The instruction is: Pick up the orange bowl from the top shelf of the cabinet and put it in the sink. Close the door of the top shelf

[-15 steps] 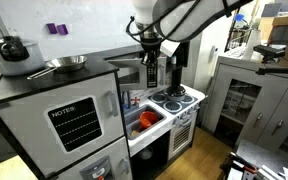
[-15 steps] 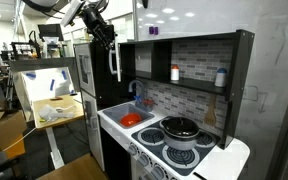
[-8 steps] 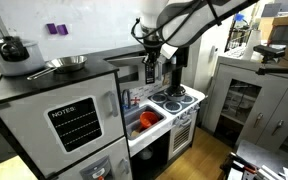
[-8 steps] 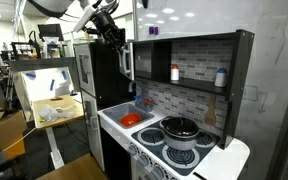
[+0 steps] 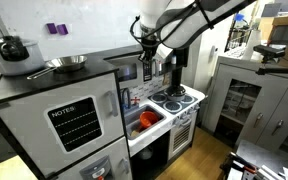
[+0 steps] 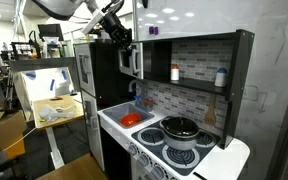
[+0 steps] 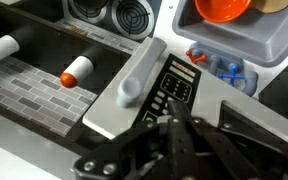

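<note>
Bottles (image 7: 76, 72) sit on the brick-backed shelf at the left of the wrist view. Just right of them the door (image 7: 109, 108) stands ajar, with its grey face, handle (image 7: 141, 76) and button strip (image 7: 176, 88) running as one long slant from near left to far right. The claw (image 7: 174, 128) is at the near end of that slant, its fingers pressed together and holding nothing; whether the tips touch the panel I cannot tell. At the far right the orange bowl (image 7: 222, 8) already sits in the sink (image 7: 280, 38), well apart from the claw, so I judge that only shutting the door is left. That move turns on the door lying directly ahead of the claw. A push across the door's long axis, toward the cabinet (image 6: 242, 70), should swing it home, while a push along the axis would likely slide off. As for writing, "NOTES" reads in white on the black panel (image 5: 72, 120) at the left of an exterior view. The button strip's marks are too small to read, and no brand shows.
</note>
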### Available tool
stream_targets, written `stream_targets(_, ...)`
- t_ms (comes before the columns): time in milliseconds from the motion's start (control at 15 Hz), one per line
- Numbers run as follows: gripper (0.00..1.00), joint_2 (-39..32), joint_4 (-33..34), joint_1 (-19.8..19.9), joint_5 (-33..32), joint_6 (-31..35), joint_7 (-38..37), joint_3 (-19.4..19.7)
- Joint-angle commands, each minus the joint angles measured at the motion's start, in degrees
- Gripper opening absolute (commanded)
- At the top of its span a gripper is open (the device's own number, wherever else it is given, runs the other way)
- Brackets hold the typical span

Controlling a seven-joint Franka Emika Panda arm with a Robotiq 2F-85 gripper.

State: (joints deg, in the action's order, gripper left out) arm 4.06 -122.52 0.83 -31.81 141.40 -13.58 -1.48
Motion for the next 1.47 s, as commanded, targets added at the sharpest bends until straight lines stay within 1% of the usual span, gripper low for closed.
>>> stream_targets(0,0.0,-1.62,1.89,0.47,-2.26,2.74,-2.75,0.06)
stream_targets(600,0.0,-4.5,2.7,0.1,-4.83,7.33,-8.83,0.78)
stream_targets(1067,0.0,-5.01,3.29,-0.62,-7.17,8.53,-11.59,0.73)
stream_targets(1400,0.0,-6.24,4.22,-0.7,-10.16,9.23,-13.25,0.94)
